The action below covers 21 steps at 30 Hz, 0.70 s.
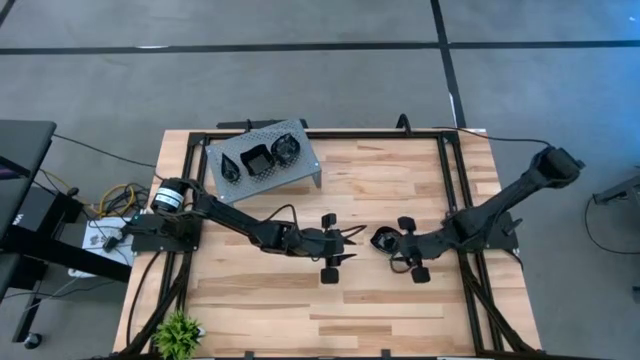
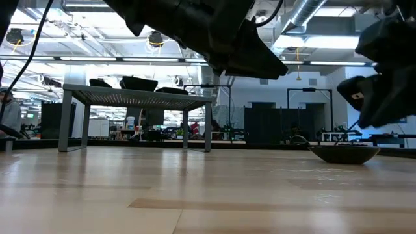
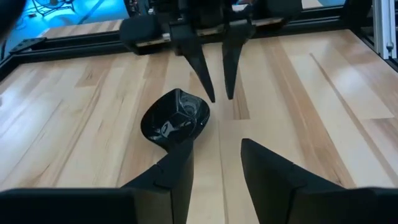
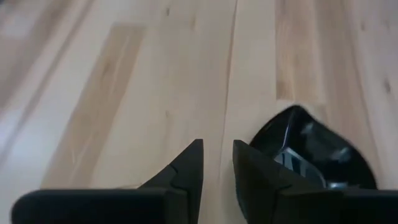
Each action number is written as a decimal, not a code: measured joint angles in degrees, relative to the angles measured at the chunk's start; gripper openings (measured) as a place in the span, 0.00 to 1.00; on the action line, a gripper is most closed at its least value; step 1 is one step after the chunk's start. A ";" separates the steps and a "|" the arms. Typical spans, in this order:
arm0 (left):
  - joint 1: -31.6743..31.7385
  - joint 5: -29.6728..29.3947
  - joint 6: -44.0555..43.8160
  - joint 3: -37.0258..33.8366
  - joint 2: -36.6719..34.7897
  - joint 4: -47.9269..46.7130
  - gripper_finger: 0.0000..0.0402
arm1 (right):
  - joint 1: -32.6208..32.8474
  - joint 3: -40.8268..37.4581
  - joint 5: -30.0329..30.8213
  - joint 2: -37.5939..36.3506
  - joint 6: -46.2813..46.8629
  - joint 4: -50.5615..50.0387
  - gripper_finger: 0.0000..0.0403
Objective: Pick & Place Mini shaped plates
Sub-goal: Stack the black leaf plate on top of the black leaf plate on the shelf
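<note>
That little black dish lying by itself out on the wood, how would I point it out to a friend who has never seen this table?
Start at the grey perforated stand at the table's far left, which carries three black dishes. Come down to the middle of the wooden table, where the two arms' hands face each other. The teardrop dish lies flat on the bare wood between them, the only dish not up on the stand.

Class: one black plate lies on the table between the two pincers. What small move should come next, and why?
Probably the right pincer should ease forward and close on the plate. Its fingers stand open with nothing between them, and the plate lies flat on the table just beyond one fingertip. The left pincer waits beside it, holding nothing.
</note>
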 joint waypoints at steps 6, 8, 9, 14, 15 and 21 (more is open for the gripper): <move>0.00 0.00 0.02 0.00 0.00 -0.18 0.34 | 0.82 0.00 4.20 5.08 0.31 0.16 0.20; 0.00 0.00 0.02 0.00 0.00 -0.20 0.34 | 0.80 0.00 4.51 6.41 0.33 0.32 0.20; 0.00 0.00 0.02 0.00 0.00 -0.20 0.34 | 0.82 0.00 4.50 6.96 0.47 0.46 0.20; 0.00 0.00 0.02 0.00 -0.02 -0.22 0.34 | 0.75 0.02 4.52 9.63 3.14 0.39 0.20; 0.00 0.00 0.02 -0.02 -0.02 -0.22 0.34 | 0.75 0.02 4.56 10.10 3.15 0.33 0.20; 0.00 0.00 0.02 -0.02 -0.04 -0.22 0.34 | -0.37 0.05 5.55 12.85 2.89 0.54 0.17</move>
